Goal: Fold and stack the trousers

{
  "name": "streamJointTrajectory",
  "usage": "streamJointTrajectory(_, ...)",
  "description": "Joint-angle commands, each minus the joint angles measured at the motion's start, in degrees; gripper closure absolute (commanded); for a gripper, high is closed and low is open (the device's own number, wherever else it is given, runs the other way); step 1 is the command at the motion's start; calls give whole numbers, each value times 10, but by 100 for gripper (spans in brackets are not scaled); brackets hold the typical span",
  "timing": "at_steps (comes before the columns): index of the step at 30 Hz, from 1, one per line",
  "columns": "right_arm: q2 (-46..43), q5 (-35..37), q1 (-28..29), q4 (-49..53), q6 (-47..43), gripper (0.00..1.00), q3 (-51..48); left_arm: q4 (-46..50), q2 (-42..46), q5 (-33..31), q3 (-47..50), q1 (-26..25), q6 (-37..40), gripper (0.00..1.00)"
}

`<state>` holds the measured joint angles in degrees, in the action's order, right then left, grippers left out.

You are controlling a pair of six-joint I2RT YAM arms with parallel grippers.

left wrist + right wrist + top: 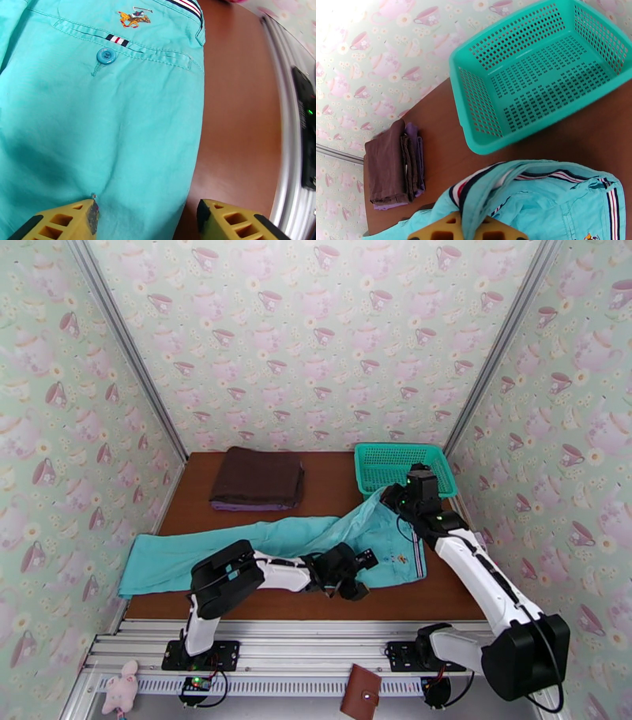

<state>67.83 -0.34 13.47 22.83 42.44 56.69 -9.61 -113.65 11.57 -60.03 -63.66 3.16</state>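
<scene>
The turquoise trousers [237, 548] lie stretched across the table, legs to the left and waist to the right. My right gripper [385, 496] is shut on the waistband [474, 197] and holds that far corner lifted off the table, with cloth pinched between its yellow fingers [434, 231]. My left gripper [365, 562] hovers low over the seat of the trousers [98, 130] near a back pocket button [106, 55]. It is open: one finger [67, 221] is above the cloth, the other above bare table beside the trousers' edge.
A teal mesh basket [403, 465] stands at the back right, close behind the right gripper. A dark brown folded cloth [257, 477] on a purple one sits at the back left. Brown tabletop [332, 477] shows between them. A metal rail [316, 635] lines the near edge.
</scene>
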Motion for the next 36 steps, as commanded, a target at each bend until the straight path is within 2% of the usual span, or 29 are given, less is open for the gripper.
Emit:
streamJointTrajectory(1, -41, -4, -2, -19, 7, 97, -31, 64, 21, 11, 42, -32, -18, 30)
streamJointTrajectory(4, -71, 31, -2, -17, -10, 98, -46, 37, 49, -90, 39, -49, -3, 29)
streamJointTrajectory(9, -98, -1, -2, -34, -39, 97, -30, -69, 73, -204, 23, -59, 46, 28)
streamJointTrajectory(13, -101, -31, -2, -30, -54, 95, -26, -106, 29, -225, -31, -53, 89, 27)
streamJointTrajectory(16, -102, -37, -2, -29, -40, 95, -37, -170, -25, -221, -65, -43, 115, 27)
streamJointTrajectory(20, -102, -49, -2, -31, -23, 95, -47, -216, -107, -264, -128, -29, 127, 25)
streamJointTrajectory(25, -111, -55, -2, -26, -21, 94, -47, -186, -163, -301, -199, -6, 127, 25)
streamJointTrajectory(31, -128, -53, -2, -9, -20, 94, -52, -181, -184, -310, -236, 8, 130, 22)
streamJointTrajectory(36, -146, -54, -2, 5, -16, 94, -61, -88, -230, -295, -325, 22, 117, 19)
